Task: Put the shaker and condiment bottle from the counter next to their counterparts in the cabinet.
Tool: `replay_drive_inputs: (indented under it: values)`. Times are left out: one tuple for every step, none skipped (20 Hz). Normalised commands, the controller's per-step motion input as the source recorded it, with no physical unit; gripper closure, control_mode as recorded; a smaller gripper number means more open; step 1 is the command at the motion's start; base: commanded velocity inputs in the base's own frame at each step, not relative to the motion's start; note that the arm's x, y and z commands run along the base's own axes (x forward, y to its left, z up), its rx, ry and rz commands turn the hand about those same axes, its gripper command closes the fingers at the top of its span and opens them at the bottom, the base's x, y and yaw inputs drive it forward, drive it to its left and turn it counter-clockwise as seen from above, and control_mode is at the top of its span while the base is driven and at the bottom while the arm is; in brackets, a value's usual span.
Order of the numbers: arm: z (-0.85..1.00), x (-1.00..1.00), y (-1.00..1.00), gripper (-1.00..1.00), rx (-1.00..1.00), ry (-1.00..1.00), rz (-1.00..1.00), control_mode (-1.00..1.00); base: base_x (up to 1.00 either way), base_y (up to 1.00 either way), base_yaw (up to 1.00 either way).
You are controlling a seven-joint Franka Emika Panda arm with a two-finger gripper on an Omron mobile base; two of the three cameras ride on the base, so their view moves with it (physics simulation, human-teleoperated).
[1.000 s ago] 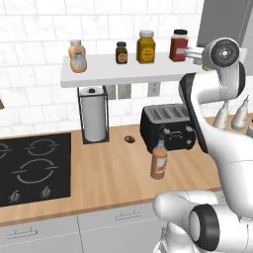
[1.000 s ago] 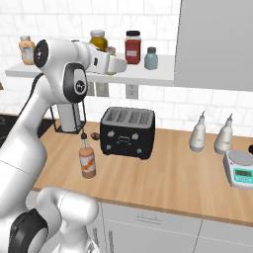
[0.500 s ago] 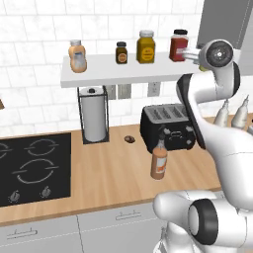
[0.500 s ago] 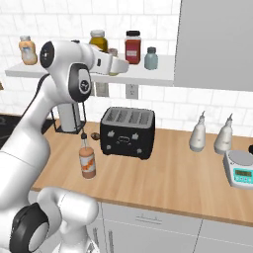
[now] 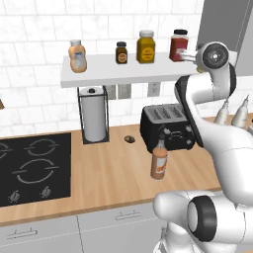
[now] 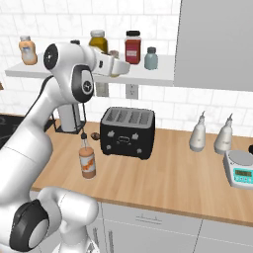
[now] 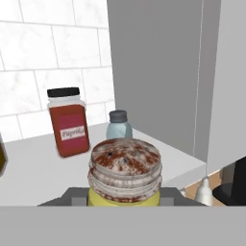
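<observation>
Yellow-green, grey-capped shaker (image 7: 125,174) sits clamped in the closed gripper (image 6: 116,67), held at the white shelf board (image 6: 163,74) near the pale blue shaker (image 7: 119,126); the orange-brown sauce bottle (image 5: 159,160) stands on the wooden counter (image 5: 111,173).

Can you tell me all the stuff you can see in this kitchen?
shaker: one, yellow-green, grey speckled cap, held at the shelf
condiment bottle: one, orange-brown, on counter before toaster
pale blue shaker: one, on cabinet shelf
peach bottle: one, shelf's left end
paprika jar: one, red
mustard jar: one, yellow
small dark jar: one
toaster: one, black
paper towel roll: one, white
grey-white bottles: two
scale: one
stove: black
gripper: shut on the shaker
</observation>
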Motion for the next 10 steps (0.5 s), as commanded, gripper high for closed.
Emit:
replay_drive_inputs:
  values:
    - [-0.15,0.08,-0.01,1.0,0.0,0.0,0.0,-1.0,0.0,0.0,0.0]
    - [-0.14,0.15,-0.02,1.0,0.0,0.0,0.0,-1.0,0.0,0.0,0.0]
    - [-0.16,0.19,-0.04,1.0,0.0,0.0,0.0,-1.0,0.0,0.0,0.0]
    - [-0.11,0.21,-0.05,1.0,0.0,0.0,0.0,-1.0,0.0,0.0,0.0]
    - [-0.1,0.22,-0.07,1.0,0.0,0.0,0.0,-1.0,0.0,0.0,0.0]
    - [-0.11,0.25,-0.06,1.0,0.0,0.0,0.0,-1.0,0.0,0.0,0.0]
    - [-0.11,0.27,-0.07,1.0,0.0,0.0,0.0,-1.0,0.0,0.0,0.0]
    - [-0.09,0.28,-0.09,1.0,0.0,0.0,0.0,-1.0,0.0,0.0,0.0]
    - [-0.05,0.3,-0.1,1.0,0.0,0.0,0.0,-1.0,0.0,0.0,0.0]
    - [-0.05,0.3,-0.14,1.0,0.0,0.0,0.0,-1.0,0.0,0.0,0.0]
